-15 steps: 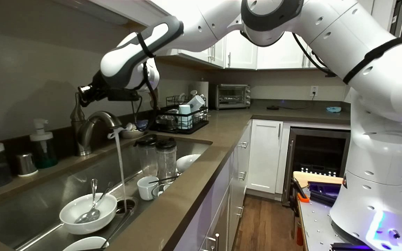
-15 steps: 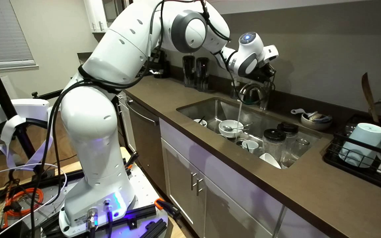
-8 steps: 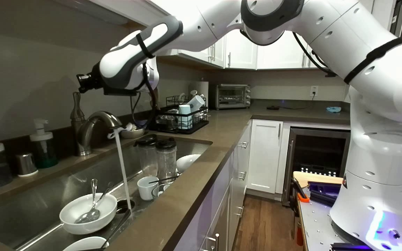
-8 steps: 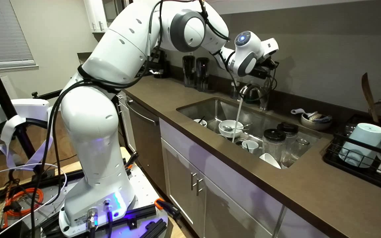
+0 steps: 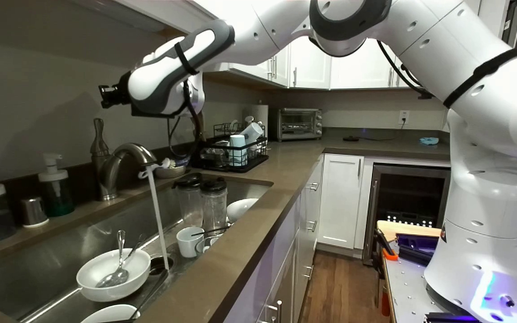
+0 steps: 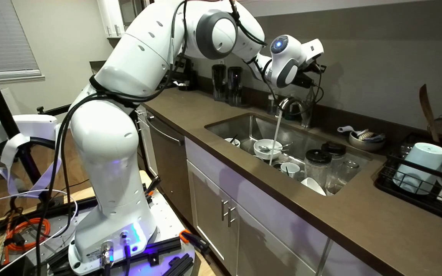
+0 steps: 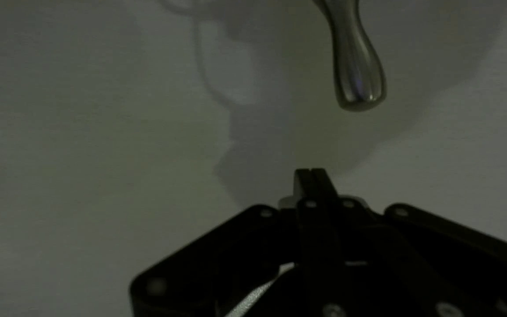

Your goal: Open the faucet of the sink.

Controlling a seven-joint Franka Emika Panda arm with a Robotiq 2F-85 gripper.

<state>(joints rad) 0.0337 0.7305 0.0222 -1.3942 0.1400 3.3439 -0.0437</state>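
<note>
The metal faucet (image 5: 110, 170) stands behind the sink (image 5: 25, 273) and shows in both exterior views (image 6: 291, 102). A steady stream of water (image 5: 157, 215) runs from its spout into the sink. Its upright handle (image 5: 98, 134) is on top of the base at the back. In the wrist view the rounded handle tip (image 7: 359, 75) hangs in from the top edge. My gripper (image 7: 310, 171) is shut and empty, its two fingertips together. In an exterior view the gripper (image 5: 104, 96) is above the handle, apart from it, near the wall.
The sink holds a white bowl with spoons (image 5: 115, 273), a white mug (image 5: 190, 242) and lidded clear jars (image 5: 214, 206). Soap bottles (image 5: 54, 188) stand beside the faucet. A brush bowl (image 6: 366, 140) and a black dish rack (image 6: 416, 184) stand on the counter. The wall is close behind.
My gripper has risen from the top of the handle to above it, leaving a gap. The water stream has become thicker and lands a little farther forward in the sink.
</note>
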